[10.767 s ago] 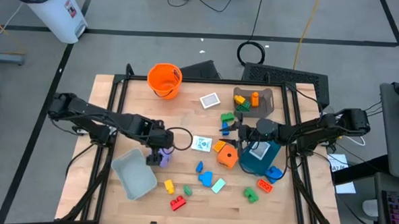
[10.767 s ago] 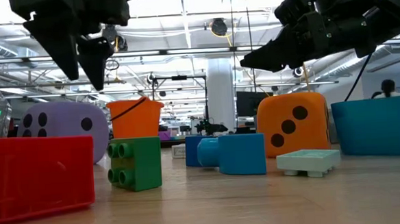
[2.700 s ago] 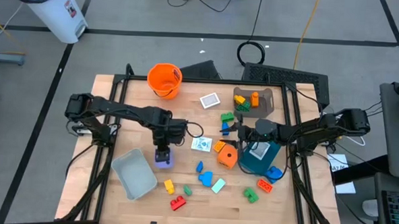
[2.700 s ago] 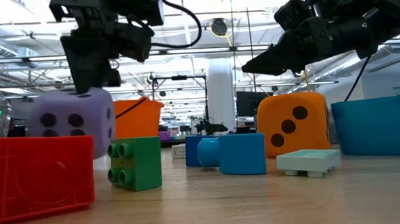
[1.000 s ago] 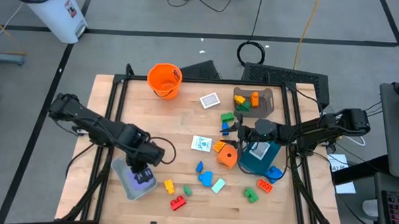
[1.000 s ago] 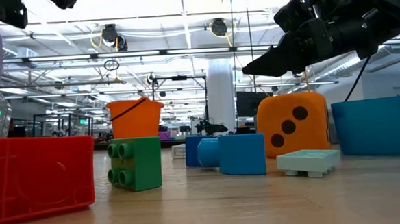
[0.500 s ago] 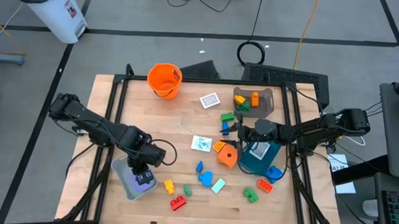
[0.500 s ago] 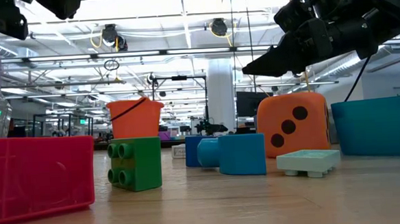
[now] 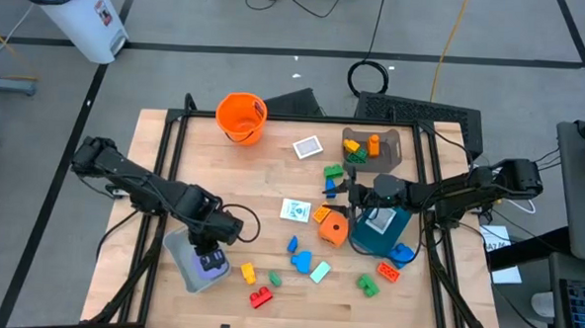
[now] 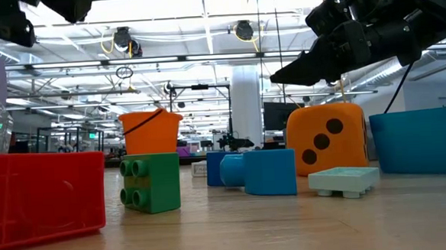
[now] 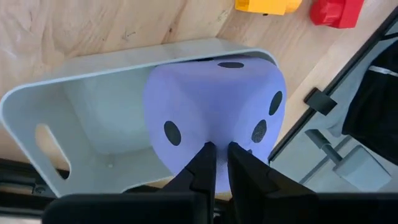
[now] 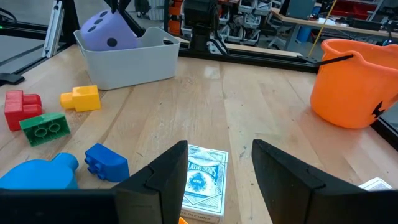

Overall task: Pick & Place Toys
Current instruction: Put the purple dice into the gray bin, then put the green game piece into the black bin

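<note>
My left gripper (image 9: 210, 247) is shut on the purple dotted die (image 11: 211, 118), which sits partly inside the grey bin (image 11: 81, 112) at the table's near left. In the right wrist view, the die (image 12: 102, 28) stands up above the bin's rim (image 12: 124, 53). My right gripper (image 12: 217, 168) waits open, level above the table beside the teal bin (image 9: 381, 230), with a card pack (image 12: 202, 180) below its fingers. The orange die (image 9: 333, 228) and loose blocks, blue (image 9: 300, 255), yellow (image 9: 248, 274), green (image 9: 275, 279) and red (image 9: 260, 298), lie on the table. My left gripper pinches a small bit of the die's upper corner (image 11: 217, 134) between its two fingertips (image 11: 202, 162), which stand almost together. The fingers come from above, slanting down. The die hangs below them inside the bin's walls; whether it touches the bin's floor I cannot tell.
An orange bucket (image 9: 241, 116) stands at the far left. A grey tray (image 9: 372, 148) with blocks is at the far right, and a white card (image 9: 307, 146) lies beside it. More blocks (image 9: 382, 275) lie near the teal bin. Bare wood lies between the bucket and the grey bin.
My left gripper has closed on the purple die and carried it across into the grey bin; it stays shut on the die.
</note>
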Action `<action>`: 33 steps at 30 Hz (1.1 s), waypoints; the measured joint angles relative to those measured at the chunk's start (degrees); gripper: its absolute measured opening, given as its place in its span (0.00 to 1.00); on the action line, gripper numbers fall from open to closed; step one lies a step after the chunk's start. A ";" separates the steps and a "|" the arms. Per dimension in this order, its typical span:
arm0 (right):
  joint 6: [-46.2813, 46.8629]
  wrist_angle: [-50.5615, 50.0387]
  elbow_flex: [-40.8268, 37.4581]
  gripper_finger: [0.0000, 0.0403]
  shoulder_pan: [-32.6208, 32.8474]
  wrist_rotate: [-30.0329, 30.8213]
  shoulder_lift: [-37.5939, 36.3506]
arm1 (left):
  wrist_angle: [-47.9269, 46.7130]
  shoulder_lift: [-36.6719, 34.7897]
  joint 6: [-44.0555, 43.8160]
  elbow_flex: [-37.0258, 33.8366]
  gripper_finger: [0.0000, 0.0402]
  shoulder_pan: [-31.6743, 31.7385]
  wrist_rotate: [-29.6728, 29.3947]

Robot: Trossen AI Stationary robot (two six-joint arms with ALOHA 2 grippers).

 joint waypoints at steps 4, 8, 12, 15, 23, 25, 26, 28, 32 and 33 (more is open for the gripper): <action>-0.01 0.00 0.00 0.42 0.00 0.00 0.00 | 2.79 0.00 -0.06 -3.06 0.10 0.00 2.55; -0.01 0.00 0.00 0.42 0.00 0.00 0.00 | 4.64 0.00 -0.09 -5.26 0.10 -0.01 4.09; 0.01 0.00 -0.02 0.42 0.00 0.00 0.00 | 4.78 0.00 -0.11 -5.49 0.10 0.00 3.31; 0.01 0.00 -0.02 0.42 0.00 0.00 0.00 | 4.86 0.00 -0.11 -5.49 0.10 0.00 2.99; 0.01 0.00 -0.02 0.42 0.00 0.00 0.00 | 4.81 0.00 -0.07 -5.49 0.23 0.28 2.97; 0.01 0.00 -0.02 0.42 0.00 0.00 0.00 | 4.78 0.00 0.67 -5.51 0.27 0.81 3.03; 0.00 0.00 -0.02 0.42 0.00 0.00 0.00 | 4.74 0.00 1.05 -5.51 0.29 1.13 3.02; 0.01 0.00 -0.02 0.42 0.00 0.00 0.00 | 4.68 0.00 1.90 -5.51 0.32 1.71 3.02; -0.01 0.02 -0.02 0.42 0.00 0.00 0.00 | 4.70 0.00 4.19 -5.51 0.37 2.72 3.02; -0.03 0.02 -0.02 0.42 0.00 0.00 0.00 | 4.72 0.00 4.73 -5.51 0.38 2.96 2.99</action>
